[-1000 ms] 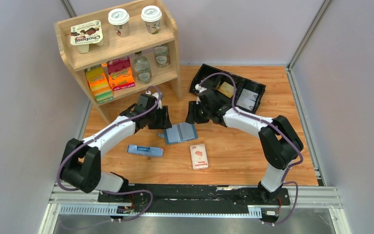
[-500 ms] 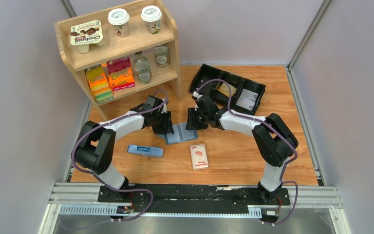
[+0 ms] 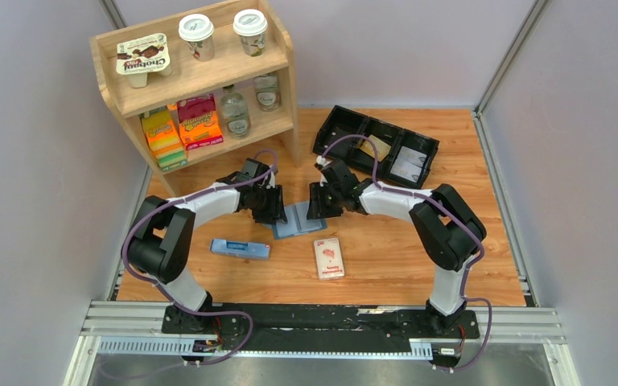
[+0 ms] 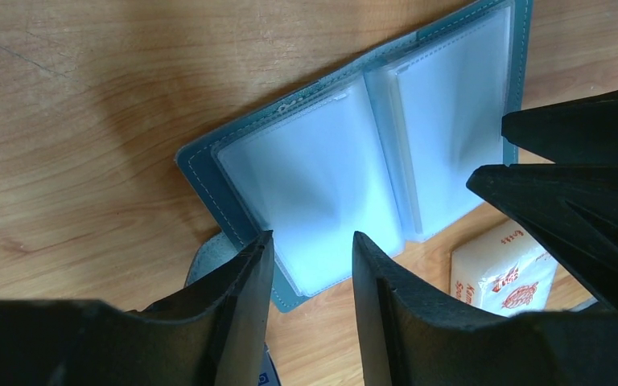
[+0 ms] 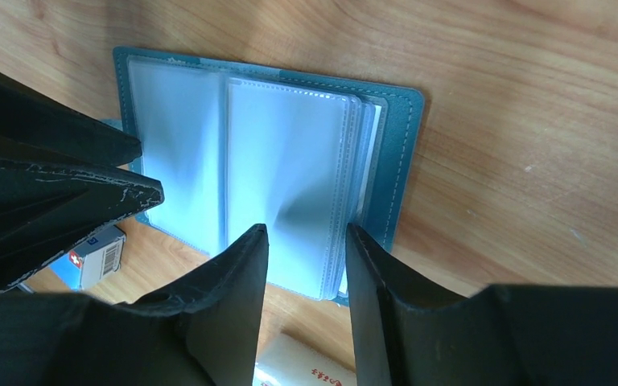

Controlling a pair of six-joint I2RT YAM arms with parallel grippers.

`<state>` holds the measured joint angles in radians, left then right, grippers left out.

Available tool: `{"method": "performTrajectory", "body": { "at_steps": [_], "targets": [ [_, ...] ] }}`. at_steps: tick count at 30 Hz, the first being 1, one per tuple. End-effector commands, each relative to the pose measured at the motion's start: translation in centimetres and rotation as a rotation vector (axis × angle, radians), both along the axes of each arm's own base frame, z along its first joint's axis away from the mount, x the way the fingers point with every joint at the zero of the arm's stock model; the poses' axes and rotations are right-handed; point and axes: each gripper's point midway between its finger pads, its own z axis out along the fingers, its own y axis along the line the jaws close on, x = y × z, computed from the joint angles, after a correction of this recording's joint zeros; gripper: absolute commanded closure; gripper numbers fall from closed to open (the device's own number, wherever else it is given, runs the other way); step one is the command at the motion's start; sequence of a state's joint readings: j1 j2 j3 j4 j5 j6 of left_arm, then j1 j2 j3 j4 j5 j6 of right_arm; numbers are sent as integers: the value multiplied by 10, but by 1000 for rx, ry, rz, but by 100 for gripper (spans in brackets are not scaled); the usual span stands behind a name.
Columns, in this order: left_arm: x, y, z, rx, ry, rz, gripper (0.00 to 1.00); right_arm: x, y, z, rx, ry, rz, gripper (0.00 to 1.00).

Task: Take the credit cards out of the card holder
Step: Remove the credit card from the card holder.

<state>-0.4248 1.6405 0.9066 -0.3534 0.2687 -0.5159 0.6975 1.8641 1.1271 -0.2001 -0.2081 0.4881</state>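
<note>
The light blue card holder lies open on the wooden table, its clear sleeves facing up. No card shows in the sleeves I can see. My left gripper is open over the holder's left panel. My right gripper is open over the right stack of sleeves. Nothing is pinched in either one. Each wrist view shows the other gripper's black fingers at the holder's far side. A tan credit card lies in the black tray.
A white pack with a red picture lies just in front of the holder. A narrow pale blue box lies front left. A wooden shelf with cups, bottles and boxes stands back left. Grey walls enclose the table.
Both grippers have come in and down to the holder's two sides. Their jaws have narrowed a little. The holder stays open and flat.
</note>
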Motion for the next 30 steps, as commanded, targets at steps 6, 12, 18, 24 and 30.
{"method": "performTrajectory", "body": {
  "at_steps": [6, 12, 18, 24, 30],
  "targets": [
    [-1, -5, -4, -22, 21, -2, 52, -4, 25, 37, 104, -33, 93, 57],
    [-1, -5, -5, -24, 21, 0, 52, -6, 29, 52, 99, -62, 110, 56],
    [-1, -6, -5, -27, 21, -3, 53, -8, 35, 62, 110, -79, 143, 56],
    [-1, -6, -3, -34, 10, 2, 53, -9, 42, 68, 145, -79, 154, 57],
    [-1, -5, -3, -40, 6, 9, 53, -8, 39, 60, 151, -62, 111, 59]
  ]
}}
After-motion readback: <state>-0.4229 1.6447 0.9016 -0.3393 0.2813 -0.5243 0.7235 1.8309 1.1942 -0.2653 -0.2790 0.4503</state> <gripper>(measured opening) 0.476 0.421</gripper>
